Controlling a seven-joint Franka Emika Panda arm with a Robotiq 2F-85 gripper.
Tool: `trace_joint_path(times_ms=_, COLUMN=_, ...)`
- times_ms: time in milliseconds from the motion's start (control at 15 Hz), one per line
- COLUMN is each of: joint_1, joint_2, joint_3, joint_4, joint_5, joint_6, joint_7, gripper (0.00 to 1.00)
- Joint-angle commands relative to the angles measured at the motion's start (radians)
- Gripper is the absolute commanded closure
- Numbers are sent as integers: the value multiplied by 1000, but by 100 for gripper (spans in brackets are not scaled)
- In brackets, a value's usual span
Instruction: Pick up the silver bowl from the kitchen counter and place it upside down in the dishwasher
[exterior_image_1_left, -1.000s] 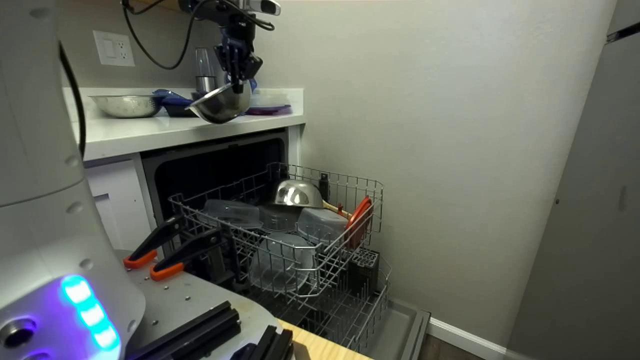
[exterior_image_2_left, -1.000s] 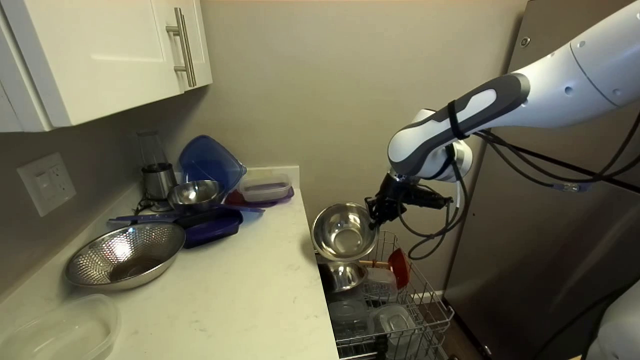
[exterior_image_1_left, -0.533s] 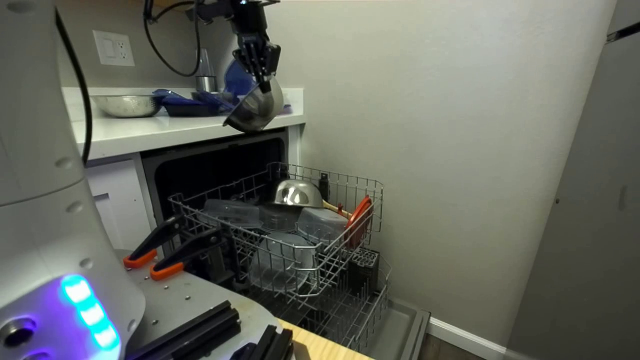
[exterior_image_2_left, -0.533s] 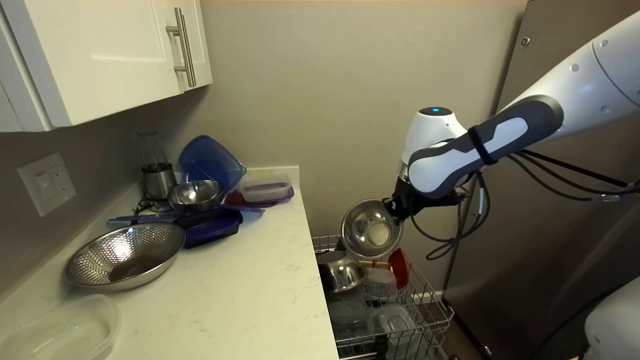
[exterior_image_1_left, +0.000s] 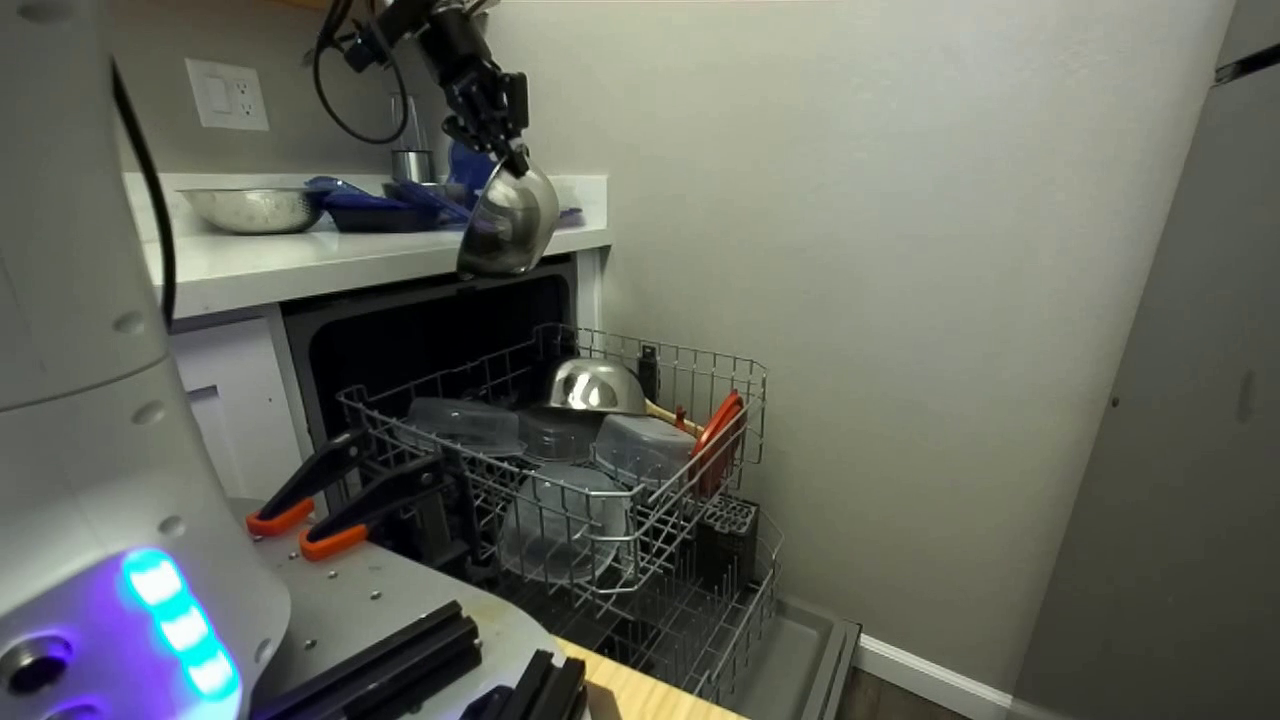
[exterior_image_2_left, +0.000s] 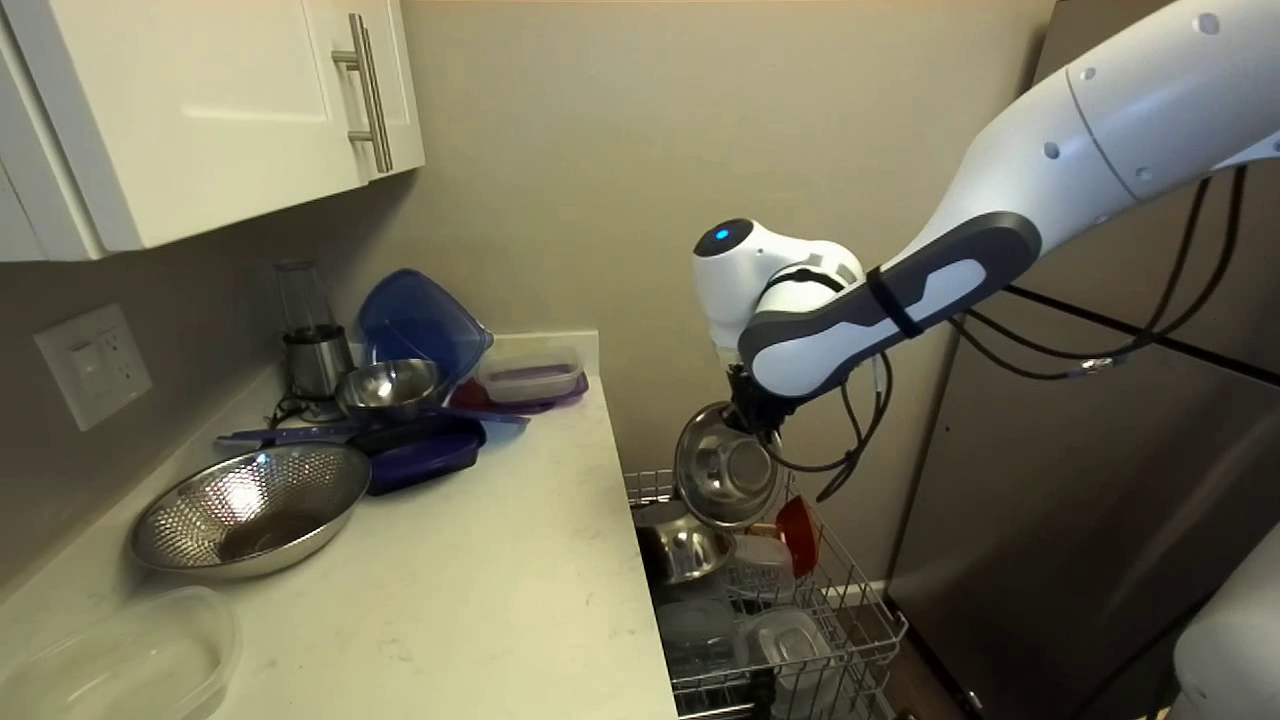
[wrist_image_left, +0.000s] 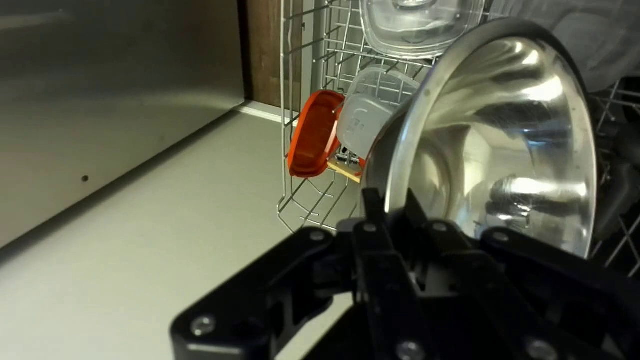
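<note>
1. White, the kitchen counter (exterior_image_1_left: 250, 265) is seen at the left, unaltered since a second ago; the steel colander (exterior_image_1_left: 255, 212) is found in the same spot. By the bowl's absence from the counter, the pick-up can be judged done.

2. Under the counter, the dishwasher (exterior_image_1_left: 440, 345) is left standing open, its upper rack (exterior_image_1_left: 692, 370) pulled out. No change is shown here, so the landing place can be treated as fixed.

3. Past the counter's edge, the silver bowl (exterior_image_1_left: 508, 222) is held in the air above the rack. Compared with a second ago, it is carried farther out and turned from a tilt to nearly on edge, mouth sideways. The flip seems well begun; upside down is not yet reached.

4. At the bowl's top, the rim is pinched by the gripper (wrist_image_left: 393, 199), one finger outside and one inside, in the wrist view. Some pivoting at this pinch might be risked.

5. Farther right, another steel bowl (exterior_image_1_left: 597, 387) is lodged upside down in the rack, unmoved. A knock against it should be avoided.

6. Rightmost, the red dish (exterior_image_1_left: 717, 440) is left on its side, undisturbed.
</note>
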Motion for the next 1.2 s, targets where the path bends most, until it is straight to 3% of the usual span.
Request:
trace_joint_path(times_ms=0, joint_1=114, joint_2=227, joint_3=-34, joint_4=232, joint_5=-126, joint_6=-205, joint_7=-3, gripper=97)
trace_joint_path(times_ms=333, joint_1=253, joint_2=413, joint_3=-119, joint_4=455, joint_5=-173, joint_6=-379, joint_7=-83, gripper=97)
trace_joint_path(times_ms=600, joint_1=309, joint_2=495, joint_3=-170, joint_4=564, joint_5=-163, joint_6=-432, joint_7=-129, gripper=97)
trace_joint_path(times_ms=667, joint_1=313, joint_2=507, joint_3=-178, joint_4=581, joint_5=-154, joint_6=-427, joint_7=-136, gripper=97)
trace_joint_path(times_ms=733, joint_1=316, joint_2=483, joint_3=-183, joint_4=534, joint_5=-147, joint_6=-389, joint_7=-95, gripper=89)
trace_joint_path(times_ms=1133, joint_1=323, joint_2=511, joint_3=-195, joint_4=571, joint_5=-147, joint_6=-391, joint_7=-102, gripper=89)
